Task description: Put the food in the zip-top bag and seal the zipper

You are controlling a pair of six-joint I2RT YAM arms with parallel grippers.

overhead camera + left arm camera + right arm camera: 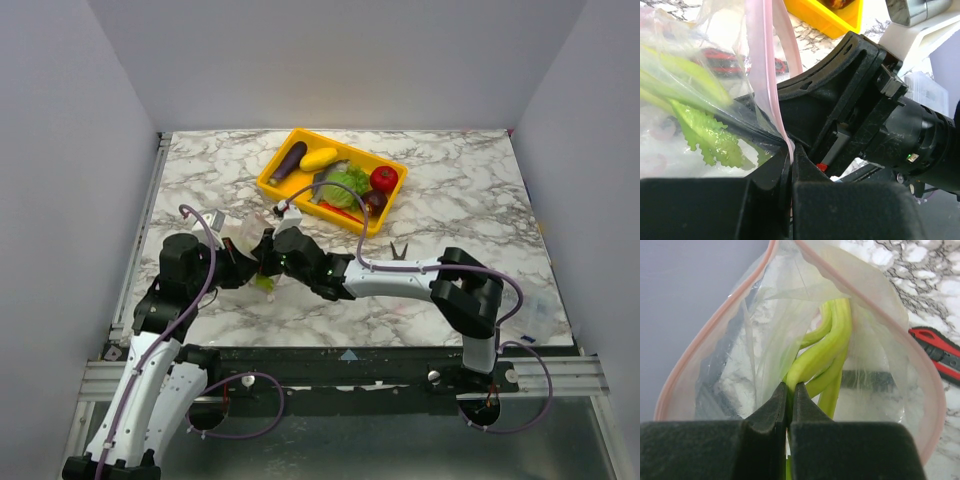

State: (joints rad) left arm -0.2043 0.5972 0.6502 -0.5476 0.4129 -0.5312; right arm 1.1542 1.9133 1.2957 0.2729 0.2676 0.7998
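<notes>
One zip-top bag (740, 365), near-left on the tabletop (470, 200): thin, limp, crinkly film, judged light and slippery; the left hand (791, 165) was pinched shut on its pink zipper (762, 75), the stiffer strip and likely the best hold. One bunch of celery, judged light and bendy, sat inside the open mouth, clamped in the closed right hand (789, 392). The tabletop was smooth marble-print, walled on three sides; a yellow tray (350, 149) held other food (348, 188); a pocket knife (935, 352) lay beside the bag.

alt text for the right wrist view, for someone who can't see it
The right gripper, closed on pale green celery, holds it inside the open mouth of a clear zip-top bag rimmed by a pink zipper. A red-and-black knife lies on the marble table at the right; a plain grey wall fills the left.
</notes>
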